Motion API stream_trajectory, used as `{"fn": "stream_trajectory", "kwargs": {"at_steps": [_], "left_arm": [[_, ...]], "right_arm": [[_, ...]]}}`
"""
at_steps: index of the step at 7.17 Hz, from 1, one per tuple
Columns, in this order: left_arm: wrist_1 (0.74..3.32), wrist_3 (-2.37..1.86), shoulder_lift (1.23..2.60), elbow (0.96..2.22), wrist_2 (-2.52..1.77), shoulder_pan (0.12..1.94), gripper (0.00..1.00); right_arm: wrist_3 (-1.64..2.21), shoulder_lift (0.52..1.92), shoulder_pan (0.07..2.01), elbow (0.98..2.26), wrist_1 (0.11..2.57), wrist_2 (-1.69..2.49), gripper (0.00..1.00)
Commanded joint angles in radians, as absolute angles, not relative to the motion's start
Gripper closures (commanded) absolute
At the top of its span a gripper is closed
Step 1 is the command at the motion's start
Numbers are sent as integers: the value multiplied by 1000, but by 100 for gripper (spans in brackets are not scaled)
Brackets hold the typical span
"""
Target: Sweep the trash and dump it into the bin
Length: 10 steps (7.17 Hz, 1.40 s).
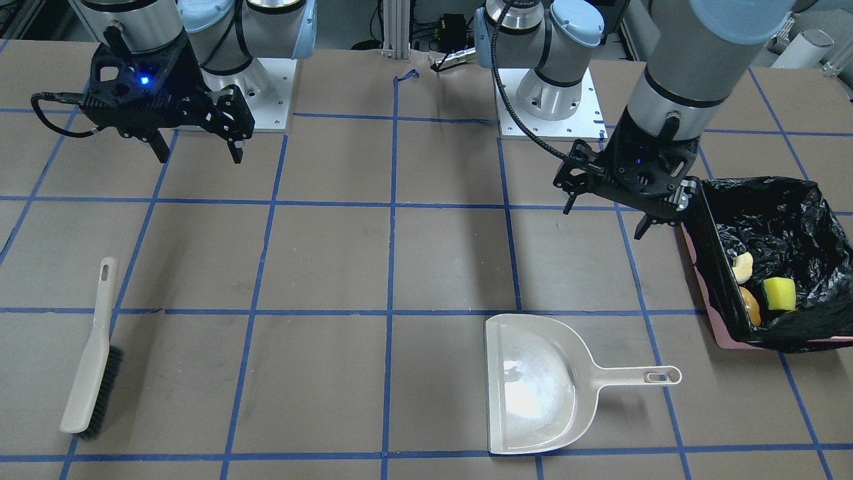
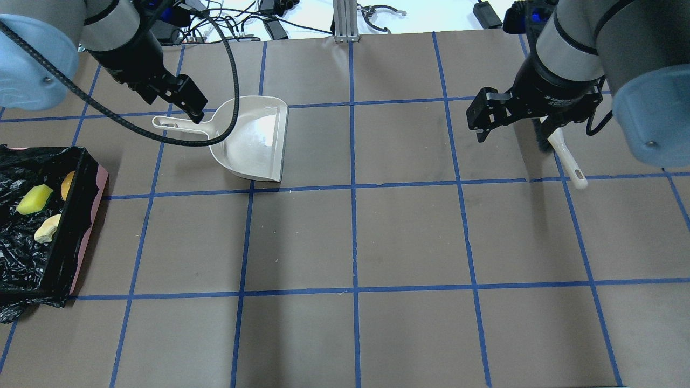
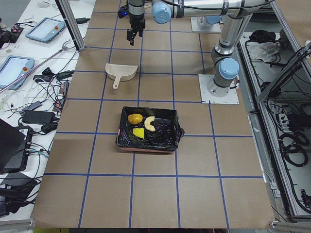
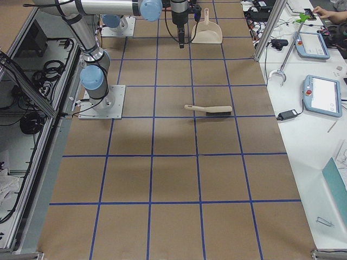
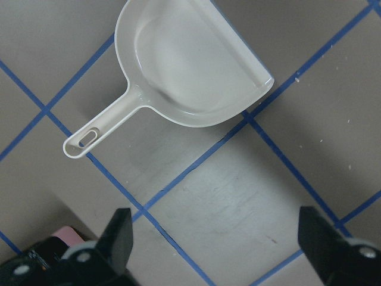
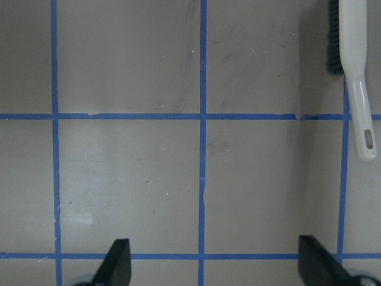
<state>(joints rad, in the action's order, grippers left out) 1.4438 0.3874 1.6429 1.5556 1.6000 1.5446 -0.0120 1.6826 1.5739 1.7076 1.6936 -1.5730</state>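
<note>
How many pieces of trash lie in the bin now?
3, all in the bin: yellow sponge wedge, golden-brown lump beside it, tan croissant-like piece. More may be hidden.

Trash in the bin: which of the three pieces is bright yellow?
The sponge wedge, flat-sided and bright yellow. The curved piece beside it is pale tan, and the round lump is glossy orange-brown.

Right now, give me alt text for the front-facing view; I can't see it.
The trash sits inside the bin at the view's right. The empty dustpan and the brush lie flat on the table, and the left gripper and right gripper hover open above it, holding nothing.
</note>
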Motion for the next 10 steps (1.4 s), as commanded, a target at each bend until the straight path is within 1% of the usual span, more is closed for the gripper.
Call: {"fn": "stream_trajectory", "kwargs": {"at_steps": [1, 3, 10], "left_arm": [[1489, -28, 1621, 1568, 1644, 1630, 0], [1540, -153, 1628, 1557, 1647, 1640, 0], [1574, -167, 1623, 1548, 1661, 1640, 0]], "right_arm": [[-15, 1684, 1574, 1707, 1692, -1622, 0], [-14, 1680, 1575, 1710, 1686, -1643, 0], [-25, 1692, 1580, 1706, 1680, -1606, 0]]}}
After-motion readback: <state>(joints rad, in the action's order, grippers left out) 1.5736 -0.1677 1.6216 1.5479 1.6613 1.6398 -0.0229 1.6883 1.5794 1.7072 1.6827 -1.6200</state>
